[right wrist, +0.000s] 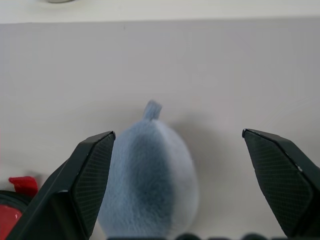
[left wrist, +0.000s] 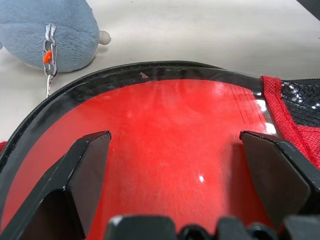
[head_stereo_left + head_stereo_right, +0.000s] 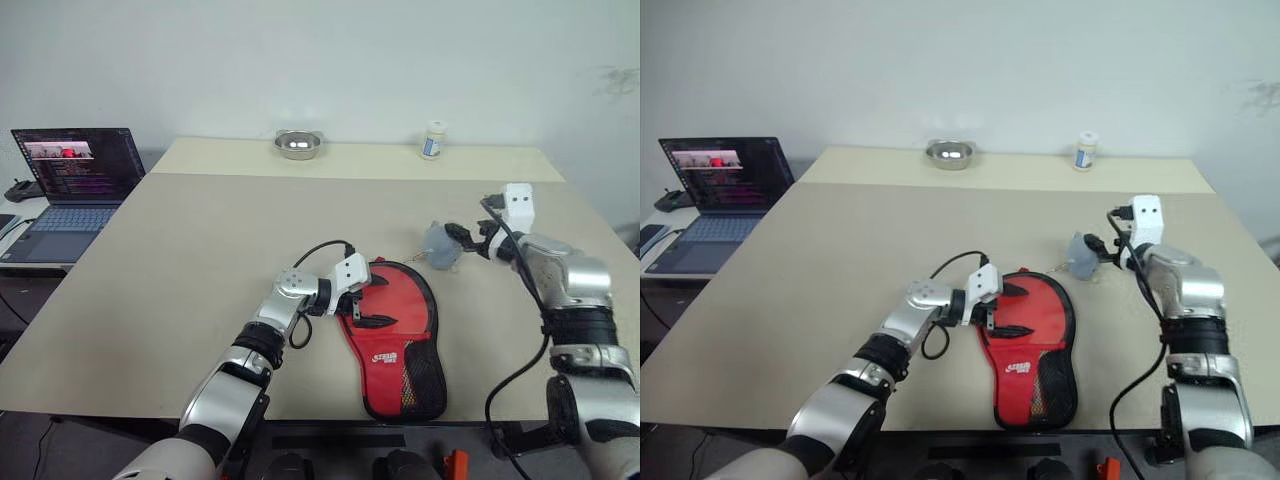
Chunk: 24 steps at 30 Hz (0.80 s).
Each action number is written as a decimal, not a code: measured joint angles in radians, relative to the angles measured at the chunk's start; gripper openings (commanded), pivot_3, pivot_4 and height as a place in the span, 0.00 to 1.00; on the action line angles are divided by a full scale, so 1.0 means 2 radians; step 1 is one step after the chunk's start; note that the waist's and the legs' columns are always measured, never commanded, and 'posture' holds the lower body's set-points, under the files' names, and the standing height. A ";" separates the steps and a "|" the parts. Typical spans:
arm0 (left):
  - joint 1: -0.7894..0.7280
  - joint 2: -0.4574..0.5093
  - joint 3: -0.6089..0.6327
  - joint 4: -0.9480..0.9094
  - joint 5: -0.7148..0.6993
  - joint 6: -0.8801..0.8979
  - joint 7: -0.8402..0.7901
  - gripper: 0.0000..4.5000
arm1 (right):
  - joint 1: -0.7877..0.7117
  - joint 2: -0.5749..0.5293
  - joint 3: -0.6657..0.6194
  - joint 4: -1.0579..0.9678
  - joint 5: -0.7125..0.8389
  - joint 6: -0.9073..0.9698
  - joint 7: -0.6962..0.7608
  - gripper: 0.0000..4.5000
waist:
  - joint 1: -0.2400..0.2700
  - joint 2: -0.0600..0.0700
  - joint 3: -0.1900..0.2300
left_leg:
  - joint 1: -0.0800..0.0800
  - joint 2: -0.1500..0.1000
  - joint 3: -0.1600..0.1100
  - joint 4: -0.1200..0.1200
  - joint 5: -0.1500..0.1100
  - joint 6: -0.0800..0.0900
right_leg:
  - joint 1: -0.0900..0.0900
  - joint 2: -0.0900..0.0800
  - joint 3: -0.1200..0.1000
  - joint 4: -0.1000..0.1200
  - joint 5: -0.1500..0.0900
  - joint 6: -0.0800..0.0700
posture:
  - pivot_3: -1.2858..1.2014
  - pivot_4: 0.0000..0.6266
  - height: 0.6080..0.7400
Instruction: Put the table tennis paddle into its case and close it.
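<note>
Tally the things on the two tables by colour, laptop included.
Red: 2 - paddle, case
Blue-grey: 1 - plush toy
Silver: 1 - metal bowl
White: 1 - small bottle
Dark: 3 - laptop, game controller, phone
Total: 8

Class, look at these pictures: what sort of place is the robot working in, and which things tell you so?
Probably a lab or office workroom, not a home. A plain beige table stands against a bare white wall, and an open laptop showing code sits on a side desk beside it.
</note>
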 measured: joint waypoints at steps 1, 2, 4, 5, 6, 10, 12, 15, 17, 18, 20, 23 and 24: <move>0.000 0.000 0.000 0.000 0.000 -0.001 0.000 0.99 | -0.003 0.006 0.000 0.014 0.000 -0.004 0.001 1.00 | 0.000 0.000 0.000 | 0.000 0.000 0.000 0.000 0.000 0.000 | 0.000 0.000 0.000 0.000 0.000 0.000 | 0.52 0.24 1.00; 0.000 0.001 -0.001 0.000 0.000 -0.002 0.000 0.99 | -0.005 0.011 0.001 0.027 -0.001 -0.006 0.002 1.00 | 0.000 0.000 0.000 | 0.000 0.000 0.000 0.000 0.000 0.000 | 0.000 0.000 0.000 0.000 0.000 0.000 | 0.52 0.24 1.00; 0.000 0.001 -0.002 0.001 0.000 -0.005 0.000 0.99 | -0.008 0.014 0.002 0.036 -0.003 -0.011 0.003 1.00 | 0.000 0.000 0.000 | 0.000 0.000 0.000 0.000 0.000 0.000 | 0.000 0.000 0.000 0.000 0.000 0.000 | 0.52 0.24 1.00; 0.000 0.001 -0.002 0.002 0.000 -0.008 0.000 0.99 | -0.009 0.014 0.004 0.038 -0.004 -0.013 0.004 1.00 | 0.000 0.000 0.000 | 0.000 0.000 0.000 0.000 0.000 0.000 | 0.000 0.000 0.000 0.000 0.000 0.000 | 0.52 0.24 1.00; 0.000 0.001 -0.002 0.003 -0.001 -0.009 0.000 0.99 | -0.009 0.014 0.005 0.038 -0.004 -0.014 0.005 1.00 | 0.000 0.000 0.000 | 0.000 0.000 0.000 0.000 0.000 0.000 | 0.000 0.000 0.000 0.000 0.000 0.000 | 0.52 0.24 1.00; -0.006 0.001 -0.002 0.017 -0.001 -0.020 -0.001 1.00 | -0.009 0.017 0.010 0.038 -0.010 -0.014 0.005 0.87 | 0.000 0.001 -0.001 | 0.000 0.000 0.000 0.000 0.000 0.000 | 0.000 0.000 0.000 0.000 0.000 0.000 | 0.52 0.24 1.00; -0.009 0.000 -0.002 0.026 -0.001 -0.024 -0.001 1.00 | -0.009 0.017 0.010 0.037 -0.010 -0.013 0.004 0.72 | 0.000 0.002 -0.001 | 0.000 0.000 0.000 0.000 0.000 0.000 | 0.000 0.000 0.000 0.000 0.000 0.000 | 0.52 0.24 1.00; -0.014 -0.002 -0.003 0.041 -0.001 -0.038 0.000 1.00 | -0.004 0.017 0.010 0.027 -0.009 0.001 0.007 0.48 | 0.000 0.002 -0.001 | 0.000 0.000 0.000 0.000 0.000 0.000 | 0.000 0.000 0.000 0.000 0.000 0.000 | 0.52 0.24 1.00; -0.017 -0.005 -0.002 0.050 -0.001 -0.043 0.002 1.00 | 0.002 0.018 0.010 0.012 -0.008 0.011 0.010 0.33 | 0.000 0.003 -0.002 | 0.000 0.000 0.000 0.000 0.000 0.000 | 0.000 0.000 0.000 0.000 0.000 0.000 | 0.52 0.24 1.00; -0.018 -0.007 -0.002 0.054 -0.001 -0.044 0.005 1.00 | 0.005 0.020 0.010 0.006 -0.008 0.015 0.010 0.25 | 0.000 0.003 -0.002 | 0.001 0.000 0.000 0.000 0.000 0.000 | 0.001 0.000 0.000 0.000 0.000 0.000 | 0.52 0.24 1.00; -0.019 -0.010 -0.002 0.064 -0.001 -0.050 0.011 1.00 | 0.009 0.025 0.010 -0.007 -0.008 0.024 0.009 0.14 | 0.000 0.003 -0.002 | 0.001 0.000 0.000 0.000 0.000 0.000 | 0.001 0.000 0.000 0.000 0.000 0.000 | 0.52 0.24 1.00; -0.021 -0.013 -0.002 0.073 -0.001 -0.053 0.012 1.00 | 0.014 0.028 0.010 -0.027 -0.009 0.033 0.002 0.05 | 0.001 0.004 -0.002 | 0.001 0.000 0.000 0.000 0.000 0.000 | 0.001 0.000 0.000 0.000 0.000 0.000 | 0.52 0.24 1.00; -0.022 -0.014 -0.002 0.075 -0.001 -0.053 0.011 1.00 | 0.014 0.028 0.010 -0.034 -0.010 0.036 -0.001 0.05 | 0.001 0.004 -0.002 | 0.001 0.000 0.000 0.000 0.000 0.000 | 0.001 0.000 0.000 0.000 0.000 0.000 | 0.52 0.24 1.00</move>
